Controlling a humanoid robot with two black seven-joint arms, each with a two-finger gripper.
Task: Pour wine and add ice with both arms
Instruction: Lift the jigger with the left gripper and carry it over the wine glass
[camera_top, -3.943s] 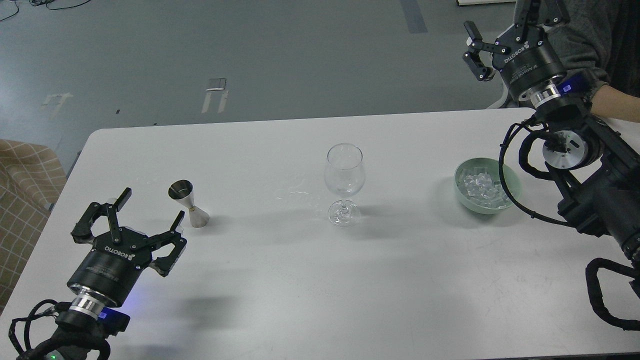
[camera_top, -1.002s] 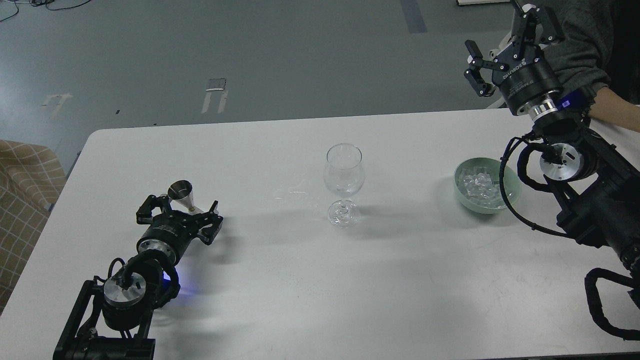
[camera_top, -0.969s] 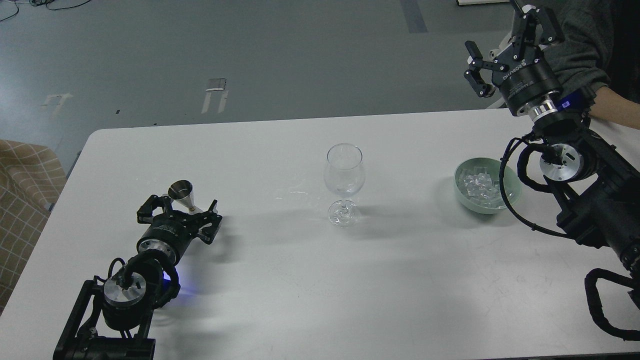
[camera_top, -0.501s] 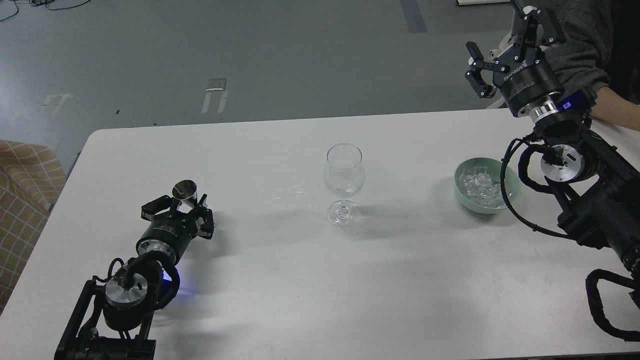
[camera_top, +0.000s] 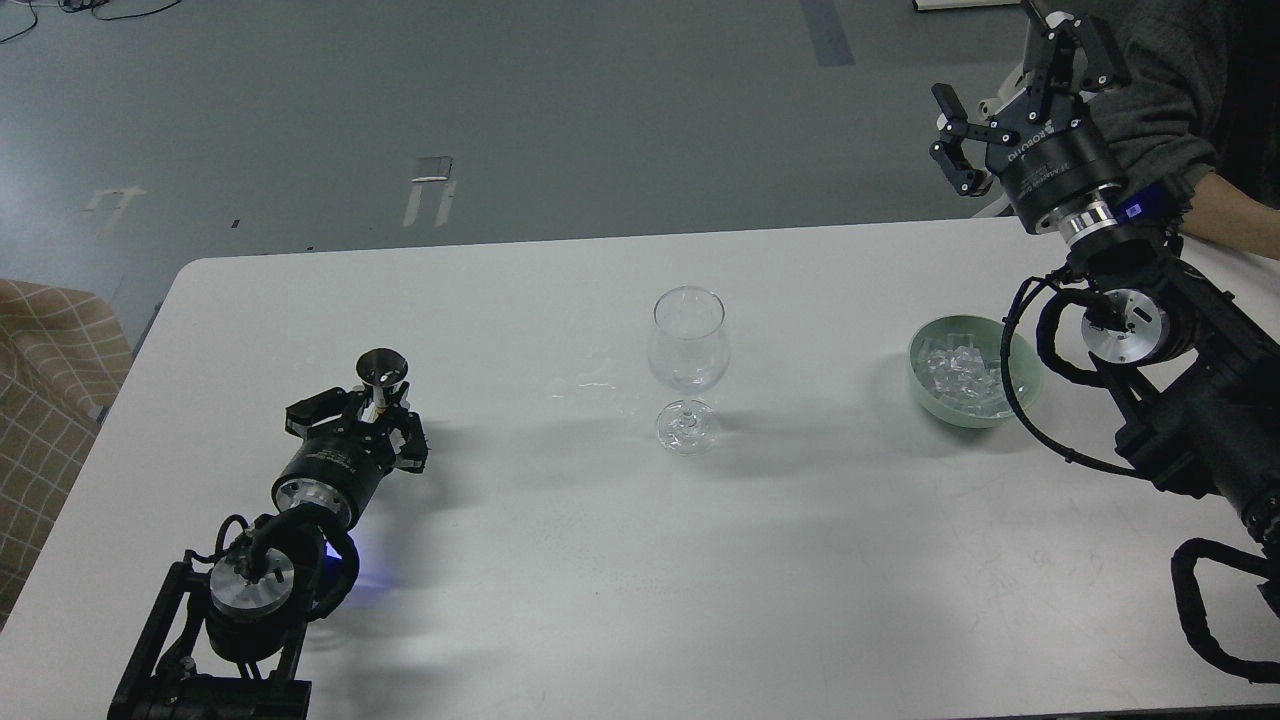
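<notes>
A small steel jigger (camera_top: 381, 372) stands at the left of the white table (camera_top: 560, 560). My left gripper (camera_top: 378, 412) lies low on the table and is shut on the jigger's waist. Any wine inside the jigger is hidden. A clear stemmed wine glass (camera_top: 687, 368) stands upright at the table's middle. A pale green bowl (camera_top: 1025, 378) at the right holds several clear ice cubes (camera_top: 955, 368). My right gripper (camera_top: 1000, 70) is open and empty, raised high beyond the table's far right edge, well above the bowl.
A few spilled drops (camera_top: 595, 385) glisten on the table left of the glass. A person's arm in a grey sleeve (camera_top: 1170, 70) reaches in at the top right behind my right arm. A beige checked chair (camera_top: 45, 350) stands off the table's left edge.
My left gripper moved forward from the front left to the jigger and shut on its waist; the jigger shifted a little right. My right gripper lowered slightly and stays open.
</notes>
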